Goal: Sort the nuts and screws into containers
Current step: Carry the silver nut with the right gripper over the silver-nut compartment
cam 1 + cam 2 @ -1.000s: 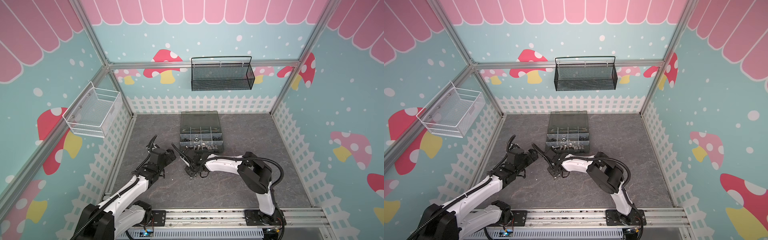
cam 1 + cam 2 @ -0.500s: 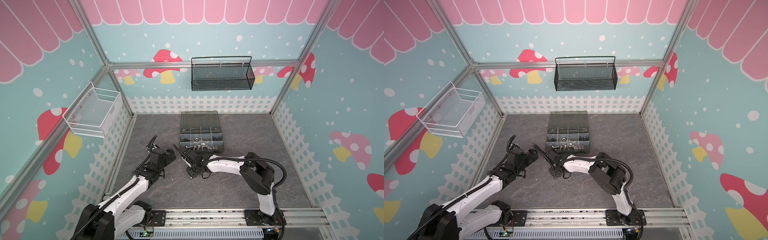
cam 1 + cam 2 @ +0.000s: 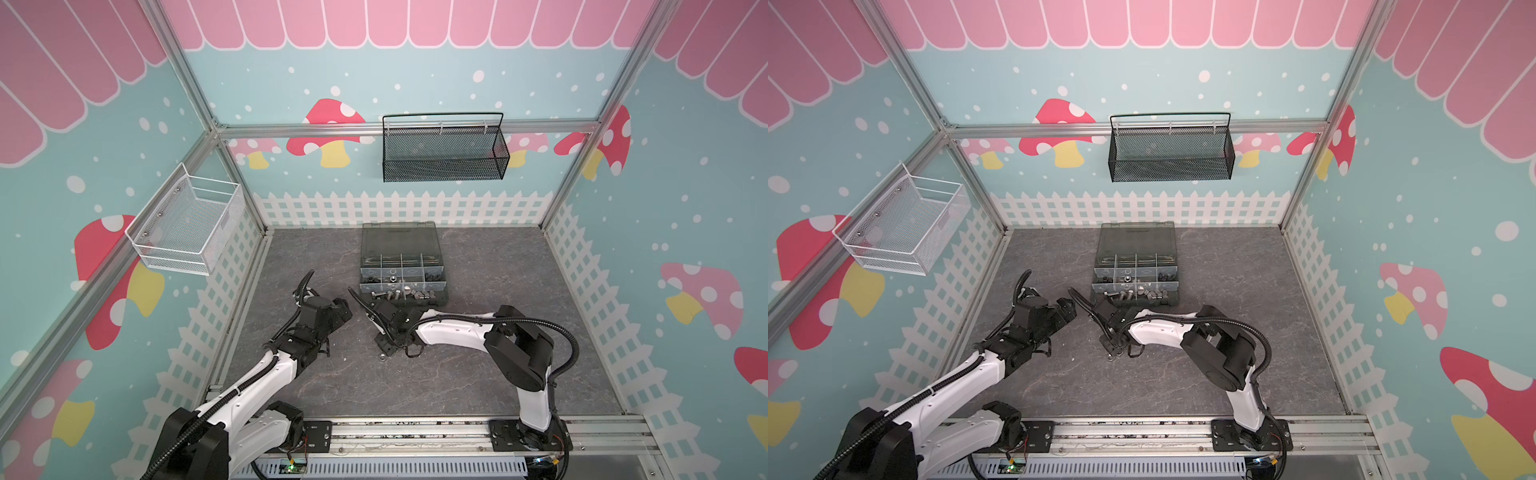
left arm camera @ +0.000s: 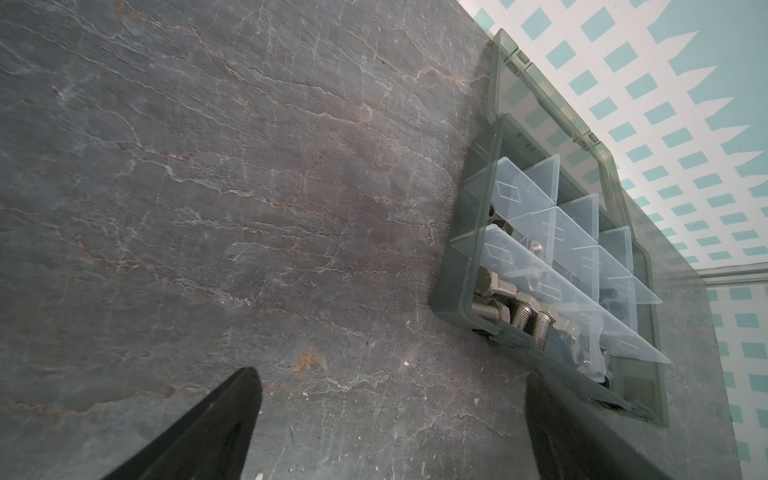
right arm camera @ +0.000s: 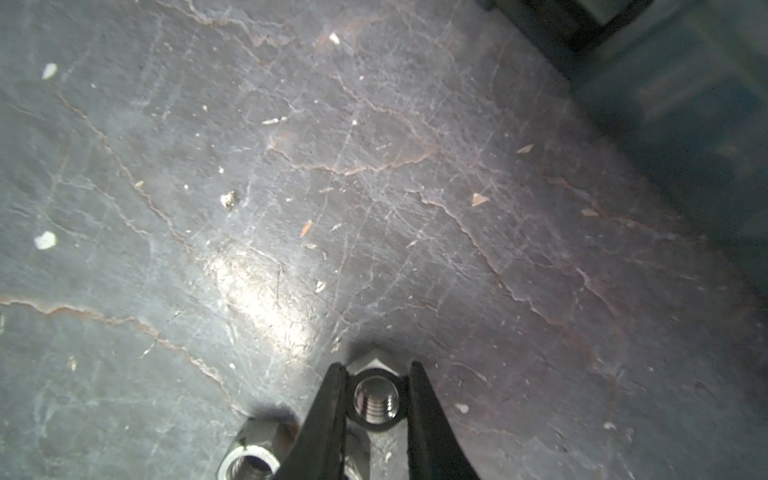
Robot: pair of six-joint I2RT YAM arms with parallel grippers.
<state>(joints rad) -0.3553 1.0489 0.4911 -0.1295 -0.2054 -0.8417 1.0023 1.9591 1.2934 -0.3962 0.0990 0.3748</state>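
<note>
The right gripper (image 5: 376, 386) is clamped on a silver hex nut (image 5: 376, 401), with its two black fingers (image 5: 328, 415) pressed against opposite flats. It holds the nut low near the middle of the table (image 3: 478, 374), in front of the case's front left corner. Whether the nut is lifted off the surface cannot be told. A second nut (image 5: 249, 457) lies on the table just beside the gripper.

The left gripper (image 4: 390, 428) has its fingers spread wide apart with nothing between them. It hangs over bare table to the left of the case (image 3: 444, 291).

The case stands toward the rear edge of the table, with its lid (image 3: 399, 237) open and laid back. Clear dividers (image 4: 536, 195) split it into compartments (image 3: 390, 272). Silver screws (image 4: 515, 316) lie heaped in the front row.
</note>
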